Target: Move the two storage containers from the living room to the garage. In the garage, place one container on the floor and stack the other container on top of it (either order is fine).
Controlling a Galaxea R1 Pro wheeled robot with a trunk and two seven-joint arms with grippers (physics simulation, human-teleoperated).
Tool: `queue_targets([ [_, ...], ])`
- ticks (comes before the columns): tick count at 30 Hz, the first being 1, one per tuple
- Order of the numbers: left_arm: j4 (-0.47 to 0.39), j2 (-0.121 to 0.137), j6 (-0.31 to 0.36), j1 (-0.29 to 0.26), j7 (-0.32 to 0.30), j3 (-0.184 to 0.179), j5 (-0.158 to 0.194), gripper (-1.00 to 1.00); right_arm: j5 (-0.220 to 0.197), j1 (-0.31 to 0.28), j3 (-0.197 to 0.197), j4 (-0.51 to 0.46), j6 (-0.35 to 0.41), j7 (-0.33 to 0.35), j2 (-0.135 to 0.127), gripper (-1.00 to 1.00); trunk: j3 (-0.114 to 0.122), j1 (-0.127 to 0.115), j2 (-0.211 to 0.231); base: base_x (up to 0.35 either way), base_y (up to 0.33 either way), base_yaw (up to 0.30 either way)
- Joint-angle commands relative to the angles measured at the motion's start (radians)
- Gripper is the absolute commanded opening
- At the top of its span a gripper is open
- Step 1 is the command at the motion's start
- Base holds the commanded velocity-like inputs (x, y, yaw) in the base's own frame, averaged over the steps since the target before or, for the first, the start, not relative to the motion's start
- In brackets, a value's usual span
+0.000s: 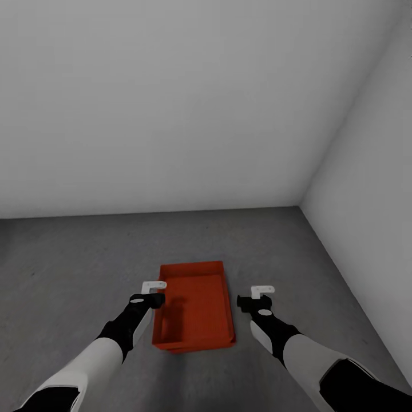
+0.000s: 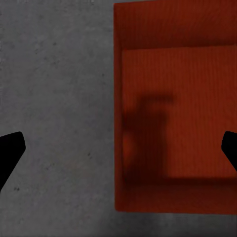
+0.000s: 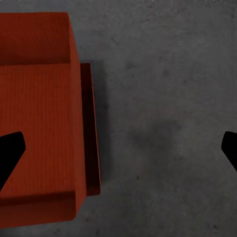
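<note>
Both arms flank the stacked containers (image 1: 194,309) on garage floor (image 1: 74,269): left gripper (image 1: 153,292) & right gripper (image 1: 262,296) hover either side, jaws apart, holding nothing; long axis runs away from robot.

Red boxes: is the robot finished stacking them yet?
Looks nearly done. The top storage container sits on the lower container, whose edge peeks out beside it, on the concrete floor. Both the left gripper and right gripper are open, holding nothing. Nothing obvious remains.
</note>
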Motion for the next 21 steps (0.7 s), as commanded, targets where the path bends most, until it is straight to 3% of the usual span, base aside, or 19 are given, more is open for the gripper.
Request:
queue_targets([
  [1, -0.002, -0.001, 0.006, 0.0, 0.002, 0.002, -0.002, 1.0, -0.011, -0.001, 0.008, 0.001, -0.004, -0.004, 0.0, 1.0, 0.0, 0.001, -0.002, 0.0, 0.0, 0.0],
  [5, 0.005, 0.002, 0.006, 0.0, -0.002, 0.002, -0.002, 1.0, -0.011, -0.001, 0.008, 0.004, -0.004, -0.004, -0.001, 1.0, 0.006, 0.001, -0.002, 0.0, 0.0, 0.0],
  [12, 0.047, 0.032, 0.006, 0.0, -0.012, 0.002, 0.007, 1.0, -0.009, 0.0, 0.011, 0.015, -0.001, 0.004, -0.001, 1.0, 0.008, 0.001, -0.002, 0.0, 0.0, 0.0],
  [14, 0.149, 0.042, -0.005, 0.0, -0.013, 0.003, 0.006, 1.0, -0.009, 0.002, 0.013, 0.021, 0.002, 0.007, 0.001, 1.0, 0.008, 0.001, -0.002, 0.0, 0.0, 0.0],
  [19, 0.225, 0.072, -0.069, 0.0, -0.015, 0.003, 0.016, 1.0, -0.01, 0.001, 0.013, 0.025, 0.007, 0.007, 0.003, 1.0, 0.008, 0.001, -0.002, 0.0, 0.0, 0.0],
  [21, 0.308, 0.092, -0.105, 0.0, -0.023, 0.004, 0.04, 1.0, -0.011, 0.001, 0.012, 0.027, 0.008, 0.007, 0.005, 1.0, 0.008, 0.001, -0.002, 0.0, 0.0, 0.0],
])
